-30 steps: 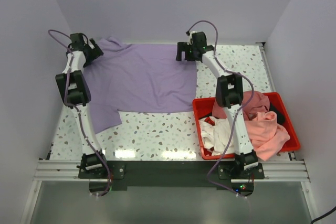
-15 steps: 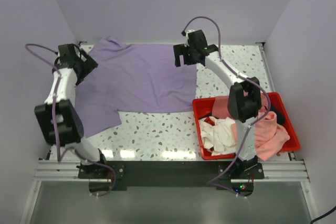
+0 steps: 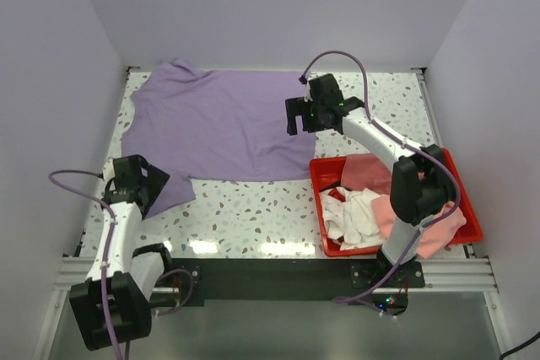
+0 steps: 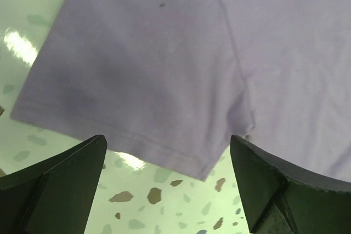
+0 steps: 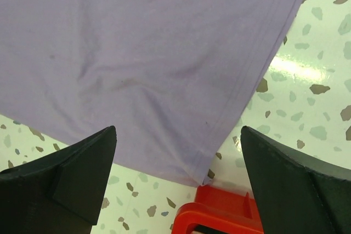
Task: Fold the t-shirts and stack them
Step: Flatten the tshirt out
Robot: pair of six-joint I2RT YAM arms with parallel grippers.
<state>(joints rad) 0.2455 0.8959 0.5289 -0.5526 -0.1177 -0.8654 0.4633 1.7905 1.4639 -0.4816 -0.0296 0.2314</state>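
Lavender t-shirt (image 3: 224, 124) lies spread on the table (image 3: 253, 217), more shirts (image 3: 350, 218) heaped in the red bin (image 3: 315, 187). Left gripper (image 4: 170, 187) hangs over its sleeve, right gripper (image 5: 178, 182) over its hem corner, both spread wide, empty.

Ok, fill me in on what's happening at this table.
Two robot arms are working through a laundry job. A lavender t-shirt lies spread flat on the speckled table. The left gripper hovers open over its near-left sleeve. The right gripper hovers open over the shirt's near-right corner, beside the red bin. Neither holds anything, and no fold has been made yet. The bin holds crumpled pink shirts and a white shirt.
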